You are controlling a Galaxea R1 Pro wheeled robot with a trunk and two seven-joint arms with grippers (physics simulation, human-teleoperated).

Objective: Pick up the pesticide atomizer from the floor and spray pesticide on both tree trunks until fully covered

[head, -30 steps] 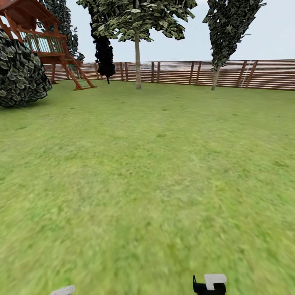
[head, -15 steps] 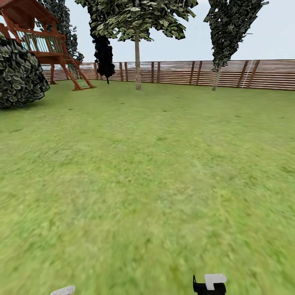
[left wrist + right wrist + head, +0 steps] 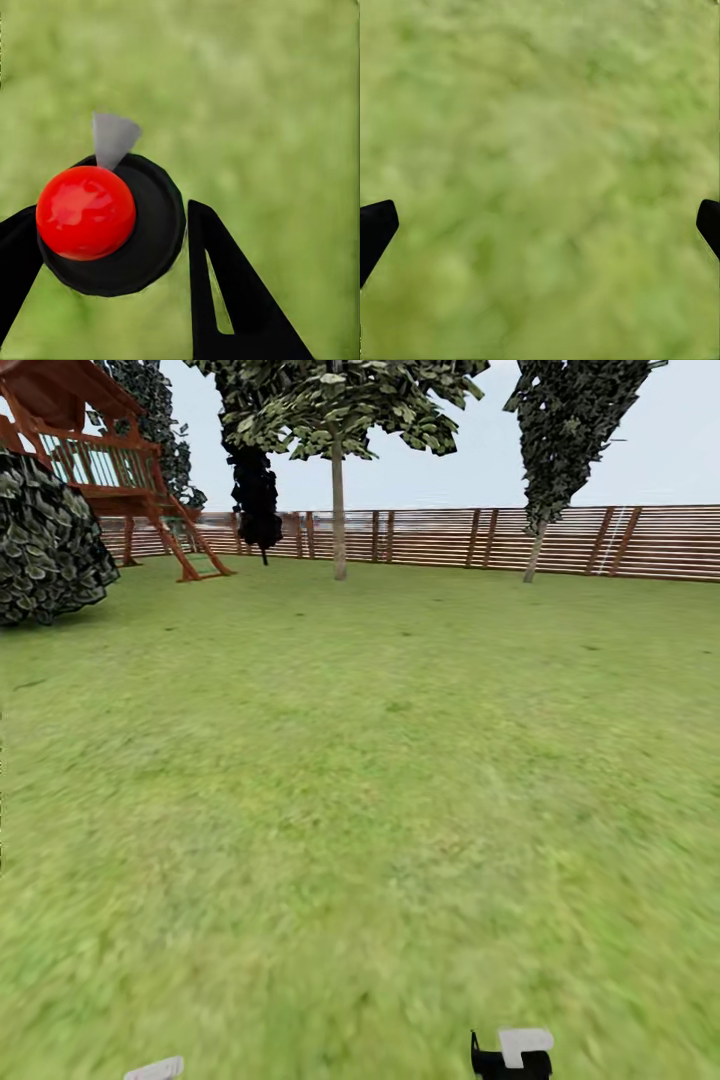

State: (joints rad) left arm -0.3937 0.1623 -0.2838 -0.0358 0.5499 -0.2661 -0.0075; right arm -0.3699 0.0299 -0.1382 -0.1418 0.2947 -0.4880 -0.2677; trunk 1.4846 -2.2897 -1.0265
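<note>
In the left wrist view the pesticide atomizer (image 3: pixel 112 225), a round black body with a red cap and a grey nozzle, sits between the two black fingers of my left gripper (image 3: pixel 112 211), which is shut on it above blurry green grass. My right gripper (image 3: pixel 547 208) is open, its black fingertips (image 3: pixel 375 229) far apart with only grass between them. In the head view a tree (image 3: pixel 338 420) with a straight bare grey-brown trunk (image 3: pixel 339 520) stands far ahead by the fence. The floor (image 3: pixel 360 810) is green lawn.
A brown slatted fence (image 3: pixel 450 538) closes the far side. A red wooden play tower (image 3: pixel 100 460) and a dark round bush (image 3: pixel 45 540) stand at the far left. Dark leafy trees (image 3: pixel 565 430) rise at the back. Parts of my arms (image 3: pixel 512 1054) show at the bottom edge.
The whole head view has shifted slightly, with the trees drifting right and the bush sliding toward the left edge: the camera has moved. The arms hold their places.
</note>
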